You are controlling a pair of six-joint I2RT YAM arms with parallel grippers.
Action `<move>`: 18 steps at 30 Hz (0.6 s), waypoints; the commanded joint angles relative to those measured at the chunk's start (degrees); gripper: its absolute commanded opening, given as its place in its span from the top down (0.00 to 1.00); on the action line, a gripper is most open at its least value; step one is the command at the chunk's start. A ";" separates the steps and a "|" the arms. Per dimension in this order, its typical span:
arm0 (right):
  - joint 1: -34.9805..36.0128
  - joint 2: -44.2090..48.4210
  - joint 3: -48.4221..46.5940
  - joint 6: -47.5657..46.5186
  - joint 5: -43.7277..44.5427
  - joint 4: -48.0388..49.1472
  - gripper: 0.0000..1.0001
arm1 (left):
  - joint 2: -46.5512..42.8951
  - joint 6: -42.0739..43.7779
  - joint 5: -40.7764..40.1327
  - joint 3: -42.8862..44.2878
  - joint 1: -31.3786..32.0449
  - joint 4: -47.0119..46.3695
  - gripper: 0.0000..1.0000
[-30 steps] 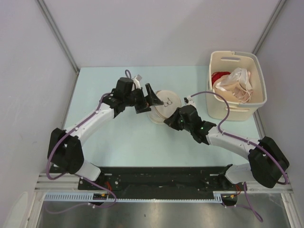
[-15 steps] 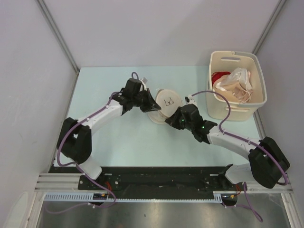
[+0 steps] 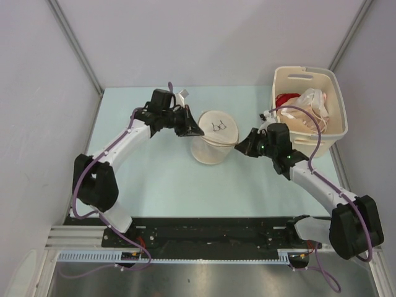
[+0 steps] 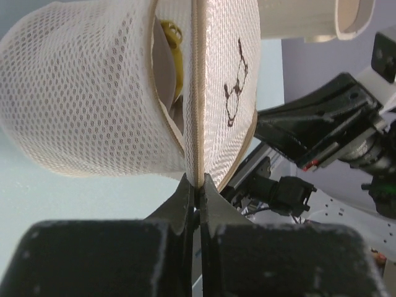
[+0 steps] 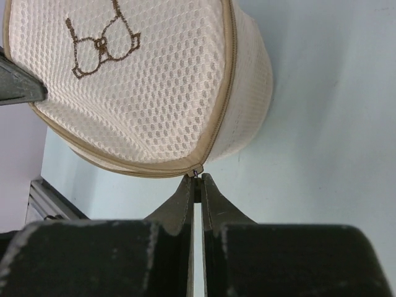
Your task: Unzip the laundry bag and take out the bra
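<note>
- Bag (image 3: 213,148) sits mid-table (image 3: 154,179), between the two grippers and left of the basket (image 3: 307,145).
- Bag is partly unzipped: in the left wrist view there is a gap between the lid (image 4: 226,68) and the mesh body.
- Bra (image 4: 174,46) is inside the bag. Only a yellow sliver shows through the gap.
- Left gripper (image 4: 197,184) has its jaws pressed together, pinching the lid's zip-trimmed rim edge on the bag's left side.
- Right gripper (image 5: 197,184) has its jaws pressed together at the bag's right rim, clamped on the zip pull (image 5: 197,173).
- The lid's print faces up in the top view, and the lid looks tilted above the body.
- Basket stands at the table's right rear, well apart from the bag, and holds a red cloth (image 3: 283,100) and a pale strappy garment (image 3: 309,108).
</note>
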State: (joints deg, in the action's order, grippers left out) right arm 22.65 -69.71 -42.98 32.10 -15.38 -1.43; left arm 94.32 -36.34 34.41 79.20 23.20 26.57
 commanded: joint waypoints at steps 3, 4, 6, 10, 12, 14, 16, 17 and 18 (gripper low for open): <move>-5.34 -3.66 -0.61 -6.08 -4.30 3.34 1.00 | -5.38 4.08 7.51 0.70 -1.84 -0.90 1.00; -5.43 -5.07 -0.70 -5.73 -4.92 4.06 1.00 | -5.81 3.91 7.77 -0.18 -1.84 -1.60 1.00; -5.25 -8.14 -2.19 -6.43 -3.71 1.89 1.00 | -5.91 3.20 8.56 -0.97 -1.84 -2.57 1.00; -4.81 -4.23 -3.07 -6.61 6.47 -5.85 0.78 | -5.82 3.20 8.65 -1.59 -1.84 -2.57 0.99; -2.98 -0.18 -2.99 -7.31 8.77 -8.22 0.63 | -5.56 3.29 8.30 -1.85 -1.84 -2.22 1.00; 0.79 5.71 -2.98 -8.36 14.04 -9.29 0.48 | -4.94 3.38 7.95 -1.94 -1.84 -2.13 0.99; 3.61 9.75 -3.07 -8.89 19.12 -10.26 0.42 | -4.50 3.55 6.72 -2.03 -1.84 -1.61 1.00; 5.19 10.38 -3.25 -8.98 21.07 -10.61 0.42 | -3.80 3.64 6.72 -1.94 -1.84 -1.43 0.99; 9.21 10.82 -3.42 -9.42 25.44 -10.52 0.41 | -3.62 3.64 6.81 -2.03 -1.84 -1.60 1.00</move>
State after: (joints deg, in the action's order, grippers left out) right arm 24.47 -63.40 -44.86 25.34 -4.40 -9.63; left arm 92.33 -34.89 39.31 76.93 21.78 25.65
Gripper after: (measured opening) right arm 0.575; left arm 0.016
